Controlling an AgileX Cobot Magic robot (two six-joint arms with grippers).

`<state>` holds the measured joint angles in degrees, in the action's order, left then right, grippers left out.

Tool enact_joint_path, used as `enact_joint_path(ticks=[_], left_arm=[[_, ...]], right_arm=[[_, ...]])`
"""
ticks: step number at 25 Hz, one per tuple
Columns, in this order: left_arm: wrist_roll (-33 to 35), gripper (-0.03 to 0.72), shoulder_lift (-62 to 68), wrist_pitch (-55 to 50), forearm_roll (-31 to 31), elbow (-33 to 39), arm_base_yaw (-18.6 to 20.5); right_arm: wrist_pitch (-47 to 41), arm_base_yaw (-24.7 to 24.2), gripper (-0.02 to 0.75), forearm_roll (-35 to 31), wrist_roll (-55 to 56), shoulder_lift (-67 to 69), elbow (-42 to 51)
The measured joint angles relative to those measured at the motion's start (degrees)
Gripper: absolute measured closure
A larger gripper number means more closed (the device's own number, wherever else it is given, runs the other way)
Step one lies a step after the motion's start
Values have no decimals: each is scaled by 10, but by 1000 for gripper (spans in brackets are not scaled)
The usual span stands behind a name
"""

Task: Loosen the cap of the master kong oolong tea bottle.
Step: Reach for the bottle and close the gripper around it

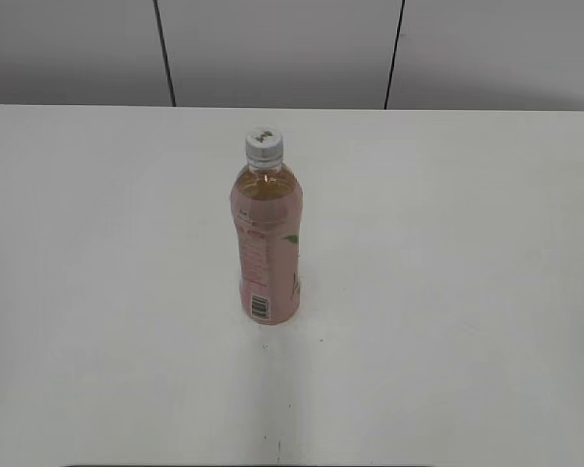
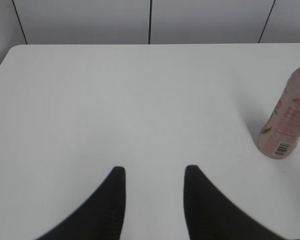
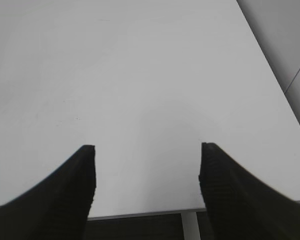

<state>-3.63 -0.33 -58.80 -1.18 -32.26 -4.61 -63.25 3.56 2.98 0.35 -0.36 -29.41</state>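
The master kong oolong tea bottle (image 1: pixel 267 248) stands upright near the middle of the white table (image 1: pixel 448 292), with its pink label, barcode and amber tea. Its white ribbed cap (image 1: pixel 264 144) sits on top. The bottle's lower part also shows at the right edge of the left wrist view (image 2: pixel 287 117); the cap is out of that view. My left gripper (image 2: pixel 154 172) is open and empty over bare table, well left of the bottle. My right gripper (image 3: pixel 147 150) is open and empty near the table's front edge. Neither gripper shows in the exterior view.
A grey panelled wall (image 1: pixel 273 49) stands behind the table's far edge. The table's right edge (image 3: pixel 270 75) and front edge (image 3: pixel 140 214) show in the right wrist view, with a table leg (image 3: pixel 189 227) below.
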Motion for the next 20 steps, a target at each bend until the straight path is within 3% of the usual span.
enact_joint_path(ticks=[11, 16, 20], left_arm=[[0, 447, 0, 24, 0, -5, 0], [0, 447, 1, 192, 1, 0, 0], [3, 447, 33, 303, 1, 50, 0]], right_arm=[[0, 0, 245, 0, 0, 0, 0], [0, 0, 245, 0, 0, 0, 0], [0, 0, 245, 0, 0, 0, 0]])
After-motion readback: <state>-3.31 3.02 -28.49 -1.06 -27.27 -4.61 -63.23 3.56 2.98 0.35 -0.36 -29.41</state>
